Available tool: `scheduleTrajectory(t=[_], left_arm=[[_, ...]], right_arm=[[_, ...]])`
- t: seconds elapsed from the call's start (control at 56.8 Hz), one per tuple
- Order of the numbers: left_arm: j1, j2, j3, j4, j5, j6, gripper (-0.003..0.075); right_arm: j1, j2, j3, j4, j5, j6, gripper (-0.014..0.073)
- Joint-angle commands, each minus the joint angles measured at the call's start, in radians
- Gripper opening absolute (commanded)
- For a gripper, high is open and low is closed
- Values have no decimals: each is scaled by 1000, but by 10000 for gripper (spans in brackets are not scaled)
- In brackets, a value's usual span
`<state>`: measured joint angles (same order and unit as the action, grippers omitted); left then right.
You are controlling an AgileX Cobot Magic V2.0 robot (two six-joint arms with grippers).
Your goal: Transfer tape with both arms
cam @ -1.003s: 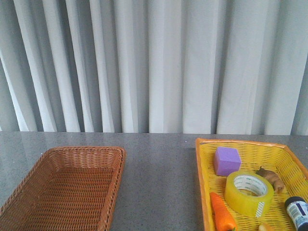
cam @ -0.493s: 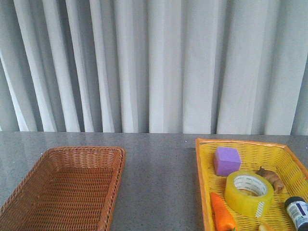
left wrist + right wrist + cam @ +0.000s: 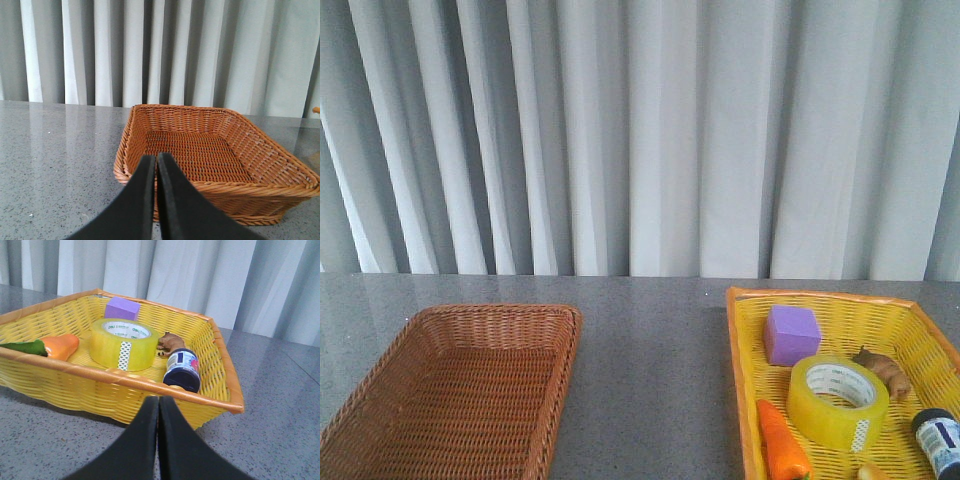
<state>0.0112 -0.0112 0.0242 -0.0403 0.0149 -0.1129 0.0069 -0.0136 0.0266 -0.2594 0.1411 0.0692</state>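
Tape in yellow basket (beyond right tool)

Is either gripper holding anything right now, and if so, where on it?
Nothing is held. The left gripper and right gripper both have their jaws shut on nothing. The tape lies untouched in the yellow basket.

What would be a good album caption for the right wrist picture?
Closed right hand faces a yellow basket holding tape, carrot, purple cube and bottle.

Carrot, bottle edge-cropped
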Motion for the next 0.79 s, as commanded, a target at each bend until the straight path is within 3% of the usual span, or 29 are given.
scheduleTrajectory(t=[0.0,0.088,0.246,0.334,0.44,0.528,0.634,0.774], left_arm=[[1,-16,-7,-10,-70,-5,-6],[1,-16,-7,-10,-101,-4,-6],[-1,-16,-50,-18,-291,-38,-6],[-1,-2,-148,-12,-287,-8,-6],[-1,81,-333,-10,-281,87,-6],[-1,205,-520,-17,-256,88,-6],[-1,397,-811,-18,-28,67,-6],[-1,677,-1103,-18,213,81,-6]], right_arm=[[0,-6,4,-17,-104,-4,-7],[0,-6,3,14,-186,17,-7],[0,-6,-1,50,-689,56,-7],[0,8,-62,51,-805,96,-7],[0,62,-252,1,-702,229,-7],[0,163,-431,-67,-574,278,-7],[0,360,-670,-134,-364,345,-7],[1,612,-920,-128,-76,368,-7]])
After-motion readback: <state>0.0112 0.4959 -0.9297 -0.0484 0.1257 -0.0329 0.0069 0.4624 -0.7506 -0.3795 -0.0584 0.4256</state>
